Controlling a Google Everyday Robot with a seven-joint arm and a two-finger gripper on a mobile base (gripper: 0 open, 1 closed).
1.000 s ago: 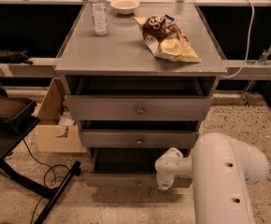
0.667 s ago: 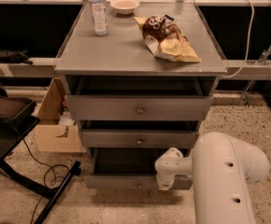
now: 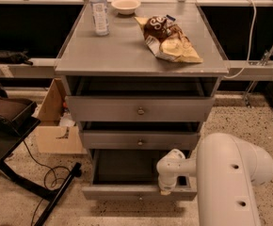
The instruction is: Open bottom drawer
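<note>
Where the gripper is: the gripper [image 3: 166,188] sits low in the view, at the top edge of the bottom drawer [image 3: 122,192] front panel, toward its right end.
Grip state: cannot tell whether it is open or closed.
Arm: a thick white arm [image 3: 228,173] enters from the lower right, with its wrist bent down to the drawer.
Bottom drawer: the lowest of three grey drawers under the table [image 3: 127,55], with the narrowest front. It stands well out toward the viewer, and its dark tray shows behind the panel.
Facing: the front panel faces the viewer. Its long axis runs left to right, and its slide runs toward the viewer.
Step in hand: probably the pull itself, with the task largely done.
Next move: likely a short, straight, level draw along the slide. The off-centre contact could twist and bind the drawer.
Other drawers: the middle drawer [image 3: 140,140] and top drawer [image 3: 140,109] each have a round centre knob.
Table top: a water bottle [image 3: 99,11], a bowl [image 3: 125,4] and a chip bag [image 3: 167,39].
</note>
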